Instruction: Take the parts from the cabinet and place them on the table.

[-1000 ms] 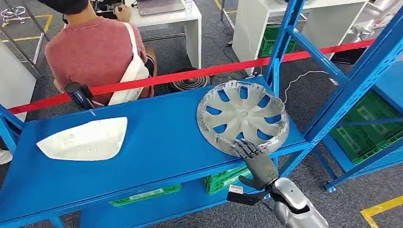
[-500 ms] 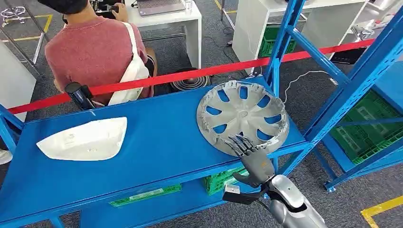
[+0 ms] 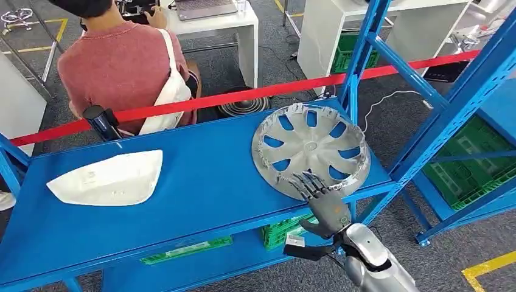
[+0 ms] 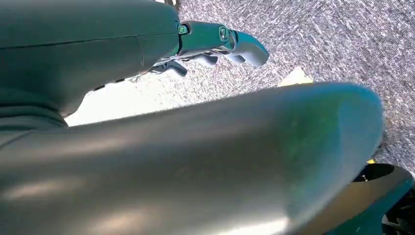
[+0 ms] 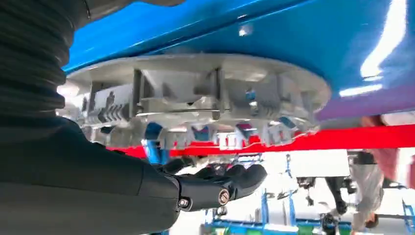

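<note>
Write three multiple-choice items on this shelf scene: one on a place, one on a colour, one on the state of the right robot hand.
1. Where does the wheel cover lie on the blue shelf?
A. at its right end
B. at its left end
C. on the floor beneath it

2. What colour is the tape stretched behind the shelf?
A. yellow
B. red
C. green

3. What is the right robot hand doing?
A. carrying the wheel cover above the shelf
B. reaching to the cover's near rim, fingers spread, cover flat on the shelf
C. pressing on the white part

Answers: 1 A, the cover sits by the right upright; 2 B, the band reads red in the head view; 3 B, the fingers fan out at the near rim and the cover is not lifted.
</note>
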Controlling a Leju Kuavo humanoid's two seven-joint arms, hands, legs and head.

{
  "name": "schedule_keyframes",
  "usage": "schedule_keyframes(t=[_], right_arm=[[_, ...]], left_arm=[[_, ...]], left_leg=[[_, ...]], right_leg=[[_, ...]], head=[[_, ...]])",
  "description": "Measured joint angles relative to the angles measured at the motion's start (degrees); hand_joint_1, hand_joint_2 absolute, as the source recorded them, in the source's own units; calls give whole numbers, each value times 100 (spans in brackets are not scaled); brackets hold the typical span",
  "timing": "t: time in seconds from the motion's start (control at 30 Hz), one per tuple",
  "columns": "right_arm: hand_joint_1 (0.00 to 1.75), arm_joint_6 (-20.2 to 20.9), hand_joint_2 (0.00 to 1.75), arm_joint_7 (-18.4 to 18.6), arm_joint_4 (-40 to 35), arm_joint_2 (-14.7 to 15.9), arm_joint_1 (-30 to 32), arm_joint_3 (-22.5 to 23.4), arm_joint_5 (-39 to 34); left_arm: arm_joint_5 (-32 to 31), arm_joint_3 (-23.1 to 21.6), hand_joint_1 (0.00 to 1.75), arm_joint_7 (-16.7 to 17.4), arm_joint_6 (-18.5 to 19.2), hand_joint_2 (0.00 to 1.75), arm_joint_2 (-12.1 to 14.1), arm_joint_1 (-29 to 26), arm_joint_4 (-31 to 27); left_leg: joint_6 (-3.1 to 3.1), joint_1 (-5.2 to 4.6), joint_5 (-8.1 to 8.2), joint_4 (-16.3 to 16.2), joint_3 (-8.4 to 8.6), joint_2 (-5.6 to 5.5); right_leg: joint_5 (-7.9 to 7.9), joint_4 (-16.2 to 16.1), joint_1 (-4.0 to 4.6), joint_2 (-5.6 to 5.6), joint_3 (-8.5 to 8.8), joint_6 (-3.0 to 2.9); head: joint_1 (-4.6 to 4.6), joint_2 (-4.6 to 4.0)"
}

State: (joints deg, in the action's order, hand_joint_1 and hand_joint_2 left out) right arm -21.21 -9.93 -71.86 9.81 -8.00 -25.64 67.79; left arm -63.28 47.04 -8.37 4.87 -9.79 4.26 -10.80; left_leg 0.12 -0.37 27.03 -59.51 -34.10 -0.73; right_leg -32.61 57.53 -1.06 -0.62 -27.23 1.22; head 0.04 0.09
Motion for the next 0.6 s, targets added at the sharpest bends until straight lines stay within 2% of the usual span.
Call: schedule_keyframes(t=[0.2, 0.3, 0.4, 0.6], right_arm=[[0, -375, 175, 73, 598, -48, -202, 136, 246], [0, -703, 175, 121, 821, -90, -323, 204, 467], [0, -956, 175, 329, 902, -107, -345, 230, 828], [0, -967, 175, 427, 954, -127, -336, 267, 965]], left_arm=[[-13, 31, 0, 18, 40, 0, -2, -4, 0], [-63, 48, 0, 20, 46, 0, -4, -4, 0], [-105, 48, 0, 22, 55, 0, -7, -6, 0], [-120, 48, 0, 33, 92, 0, -17, -4, 0]], left_leg=[[0, -1, 0, 0, -1, 1], [0, -1, 0, 0, 0, 0], [0, 0, 0, 0, 0, 1], [0, 0, 0, 0, 0, 3]], right_leg=[[1, 0, 0, 1, 0, 0], [1, 0, 0, 0, 1, 1], [1, 0, 0, 1, 0, 1], [0, 0, 0, 1, -2, 0]], head=[[0, 0], [0, 0], [0, 0], [0, 0]])
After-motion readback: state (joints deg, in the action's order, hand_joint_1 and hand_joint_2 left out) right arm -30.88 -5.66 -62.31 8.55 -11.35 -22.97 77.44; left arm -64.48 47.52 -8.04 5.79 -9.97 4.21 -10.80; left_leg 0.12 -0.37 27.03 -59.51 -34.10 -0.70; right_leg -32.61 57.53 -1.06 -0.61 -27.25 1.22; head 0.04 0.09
